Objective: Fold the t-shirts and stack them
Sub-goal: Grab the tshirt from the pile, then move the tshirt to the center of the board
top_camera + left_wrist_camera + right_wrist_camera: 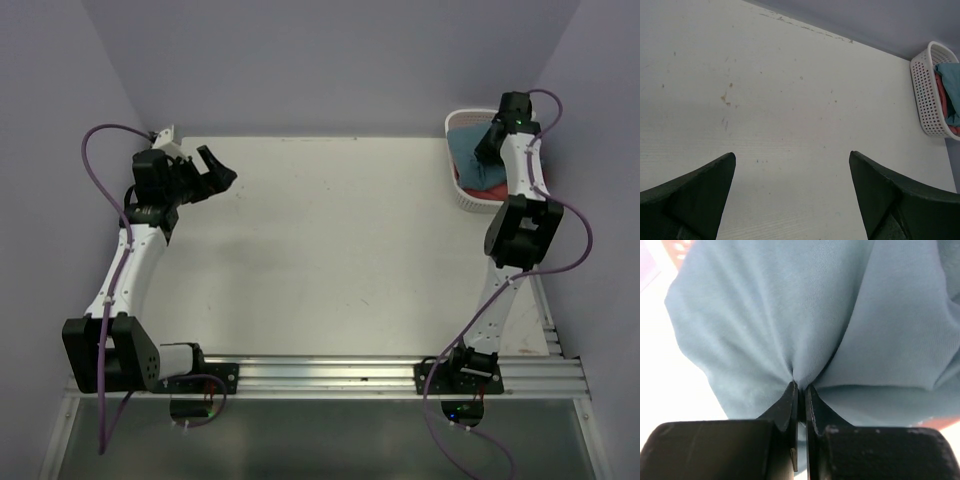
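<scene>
Teal shirt (805, 315), in the basket (924, 100), lies directly under the right gripper (800, 388), which pinches a fold; left gripper (792, 154) gapes empty, well apart.

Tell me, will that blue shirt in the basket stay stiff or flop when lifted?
Probably floppy: the teal shirt puckers into folds where the right hand pinches it. It will likely hang and drape, perhaps dragging on the basket rim. Thin cloth, probably light.
</scene>
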Action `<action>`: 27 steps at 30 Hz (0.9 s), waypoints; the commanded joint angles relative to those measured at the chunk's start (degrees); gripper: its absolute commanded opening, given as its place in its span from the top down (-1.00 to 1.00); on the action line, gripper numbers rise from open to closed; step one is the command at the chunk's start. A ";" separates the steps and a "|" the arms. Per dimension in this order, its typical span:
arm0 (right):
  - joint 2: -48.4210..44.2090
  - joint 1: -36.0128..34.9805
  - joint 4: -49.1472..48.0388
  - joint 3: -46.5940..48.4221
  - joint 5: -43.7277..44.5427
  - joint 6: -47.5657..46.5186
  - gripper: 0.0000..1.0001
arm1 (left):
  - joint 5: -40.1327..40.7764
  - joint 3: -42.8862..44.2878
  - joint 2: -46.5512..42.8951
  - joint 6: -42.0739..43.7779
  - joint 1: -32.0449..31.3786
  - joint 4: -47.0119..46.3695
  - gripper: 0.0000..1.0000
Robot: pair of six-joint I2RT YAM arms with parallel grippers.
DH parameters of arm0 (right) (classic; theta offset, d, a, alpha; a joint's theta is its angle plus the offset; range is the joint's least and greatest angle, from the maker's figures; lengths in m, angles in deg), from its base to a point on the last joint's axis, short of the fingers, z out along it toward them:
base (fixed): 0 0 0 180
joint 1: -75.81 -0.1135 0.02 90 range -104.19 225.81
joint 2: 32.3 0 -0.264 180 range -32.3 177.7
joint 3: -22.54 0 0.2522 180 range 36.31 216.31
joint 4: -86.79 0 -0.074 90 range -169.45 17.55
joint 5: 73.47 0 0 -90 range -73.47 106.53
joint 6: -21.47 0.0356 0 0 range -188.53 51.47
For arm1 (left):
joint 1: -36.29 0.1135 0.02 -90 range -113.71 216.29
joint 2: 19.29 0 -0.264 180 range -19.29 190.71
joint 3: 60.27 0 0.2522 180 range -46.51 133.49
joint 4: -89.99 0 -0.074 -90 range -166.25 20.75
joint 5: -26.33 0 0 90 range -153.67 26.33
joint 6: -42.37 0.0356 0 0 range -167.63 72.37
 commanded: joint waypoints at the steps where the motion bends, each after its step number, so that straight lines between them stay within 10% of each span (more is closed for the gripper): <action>1: -10.89 -0.54 -3.36 -4.82 -3.64 1.23 1.00 | -1.63 -0.54 -1.93 0.13 0.12 -2.01 -1.00; 10: -30.82 -0.63 -11.53 -19.23 -7.33 2.55 1.00 | -2.33 -0.81 -2.46 -0.40 0.12 -2.63 -1.00; 27: -38.85 -16.14 -10.68 -26.64 -58.30 -4.64 1.00 | -0.93 -0.90 -10.18 -0.40 0.20 1.06 -1.00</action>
